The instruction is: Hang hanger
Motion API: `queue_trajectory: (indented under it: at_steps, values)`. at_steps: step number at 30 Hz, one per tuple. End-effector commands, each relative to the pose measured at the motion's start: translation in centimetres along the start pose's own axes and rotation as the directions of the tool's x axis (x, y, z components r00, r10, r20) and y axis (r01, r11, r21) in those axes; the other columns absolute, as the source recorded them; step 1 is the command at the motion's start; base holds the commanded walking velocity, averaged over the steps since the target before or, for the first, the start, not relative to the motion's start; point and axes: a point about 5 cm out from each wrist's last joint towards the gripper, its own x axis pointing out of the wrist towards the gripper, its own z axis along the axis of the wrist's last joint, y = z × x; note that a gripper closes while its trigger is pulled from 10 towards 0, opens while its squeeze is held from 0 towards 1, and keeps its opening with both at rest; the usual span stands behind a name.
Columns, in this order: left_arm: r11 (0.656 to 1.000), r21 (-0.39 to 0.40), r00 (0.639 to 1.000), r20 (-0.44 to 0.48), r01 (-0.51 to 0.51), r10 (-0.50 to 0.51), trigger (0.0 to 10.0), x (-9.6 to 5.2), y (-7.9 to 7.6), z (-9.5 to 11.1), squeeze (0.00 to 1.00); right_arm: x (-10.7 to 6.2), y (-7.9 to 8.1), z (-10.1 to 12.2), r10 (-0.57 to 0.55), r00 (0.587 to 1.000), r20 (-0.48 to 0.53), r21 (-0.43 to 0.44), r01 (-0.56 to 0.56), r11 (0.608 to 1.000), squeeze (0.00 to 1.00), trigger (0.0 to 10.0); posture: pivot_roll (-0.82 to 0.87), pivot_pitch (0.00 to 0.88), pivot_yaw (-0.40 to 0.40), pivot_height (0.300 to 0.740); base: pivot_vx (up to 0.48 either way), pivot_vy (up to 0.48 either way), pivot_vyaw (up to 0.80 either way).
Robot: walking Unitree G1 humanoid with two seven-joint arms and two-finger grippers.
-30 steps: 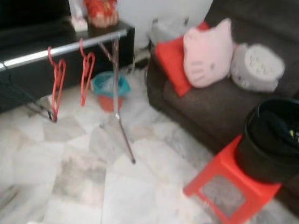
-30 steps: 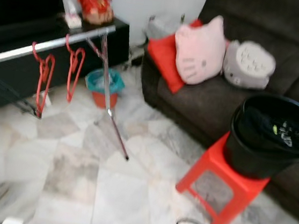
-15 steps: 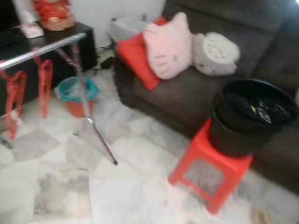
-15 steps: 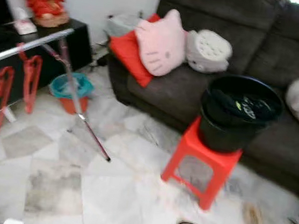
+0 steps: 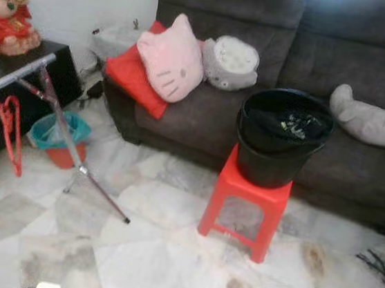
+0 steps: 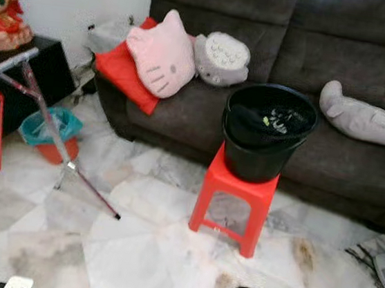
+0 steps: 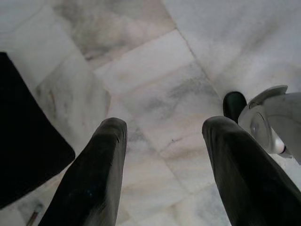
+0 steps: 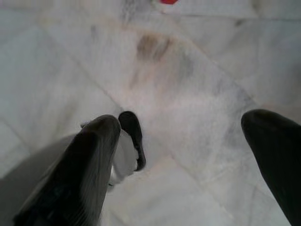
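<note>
— Where are the hangers?

— Two red hangers (image 5: 10, 127) hang from the silver rail (image 5: 12, 76) at far left. A black bucket (image 6: 267, 132) sits on a red stool (image 6: 235, 197) before the sofa (image 6: 328, 55).

— The grippers?

— Left gripper (image 7: 162, 141) and right gripper (image 8: 181, 141) point at the marble floor (image 5: 158, 265), fingers spread wide, holding nothing.

It was a living room in somebody's home. A dark grey sofa (image 5: 312, 74) ran along the wall, strewn with a pink cat-face cushion (image 5: 169, 58), a red cushion (image 5: 132, 78) and grey plush toys (image 5: 231, 62). The floor (image 5: 164, 266) was pale marble tile. A black laundry bucket (image 5: 280, 136) sat on a red plastic stool (image 5: 245, 202), and red hangers (image 5: 10, 130) hung on a metal drying rack (image 5: 50, 110) beside a low black cabinet (image 5: 47, 75).
</note>
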Motion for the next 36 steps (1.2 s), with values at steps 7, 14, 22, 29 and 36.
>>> queue_trajectory:
  at_steps: [7, 14, 22, 29, 36]
  values:
    - [0.999, 0.038, 1.000, -0.015, -0.010, 0.010, 10.0, -0.1, 0.7, -0.3, 0.00, -0.1, 0.9, -0.8, 0.005, 1.000, -0.009, 0.027, -0.005, 1.000, 0.00, 10.0, -0.09, 0.000, 0.061, 0.719, 0.000, 0.000, -0.60]
    - [0.999, 0.045, 1.000, -0.008, -0.015, 0.015, 10.0, -0.1, 0.8, -0.2, 0.00, 0.0, 1.8, -0.8, 0.021, 1.000, -0.003, 0.000, -0.021, 1.000, 0.00, 10.0, -0.12, 0.000, 0.040, 0.719, 0.000, 0.000, -0.60]
    - [1.000, 0.027, 1.000, 0.000, -0.003, 0.003, 10.0, 0.0, 0.1, 0.1, 0.00, 0.1, 0.6, 0.6, -0.009, 0.999, 0.044, 0.041, 0.007, 0.999, 0.00, 10.0, -0.07, 0.000, 0.042, 0.719, 0.000, 0.000, -0.23]
    - [1.000, -0.002, 1.000, -0.004, -0.008, 0.008, 10.0, 0.0, -0.3, -0.1, 0.00, 0.2, 0.8, 0.9, -0.013, 0.998, 0.058, 0.039, 0.011, 0.999, 0.00, 10.0, -0.06, 0.000, 0.021, 0.719, 0.000, 0.000, 0.00]
    - [1.000, -0.001, 1.000, -0.009, -0.008, 0.008, 10.0, 0.0, -0.3, -0.3, 0.00, 0.2, -0.1, 2.5, -0.045, 0.990, 0.134, 0.020, 0.043, 0.999, 0.00, 10.0, -0.07, 0.000, 0.021, 0.719, 0.034, 0.000, 0.00]
